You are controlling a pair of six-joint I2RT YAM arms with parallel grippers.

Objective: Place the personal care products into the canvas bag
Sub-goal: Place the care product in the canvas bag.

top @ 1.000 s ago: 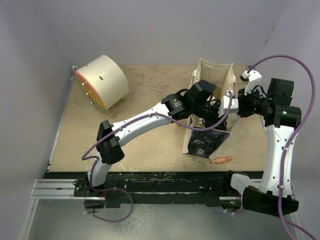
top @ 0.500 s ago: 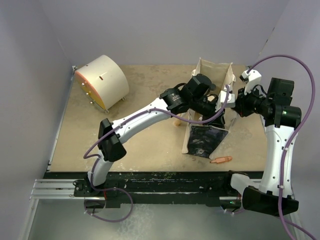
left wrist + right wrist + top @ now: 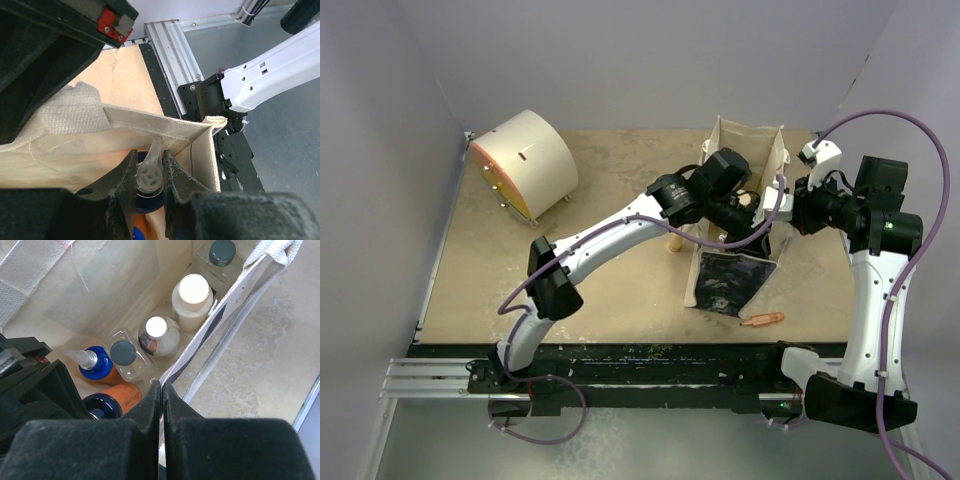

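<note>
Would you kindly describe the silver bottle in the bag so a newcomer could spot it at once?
Find the tall canvas bag standing open and look straight down into it. Among the bottles on its floor, the silver bottle stands between the cream-white bottle and a clear square bottle. Only it has a shiny, rounded metallic body under a white cap.

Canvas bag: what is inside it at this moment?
The canvas bag holds six visible bottles: orange pump bottle, second orange bottle, clear bottle, silver bottle, cream-white bottle, corner clear bottle. The left gripper and right gripper cover the nearer floor; anything beneath is hidden.
</note>
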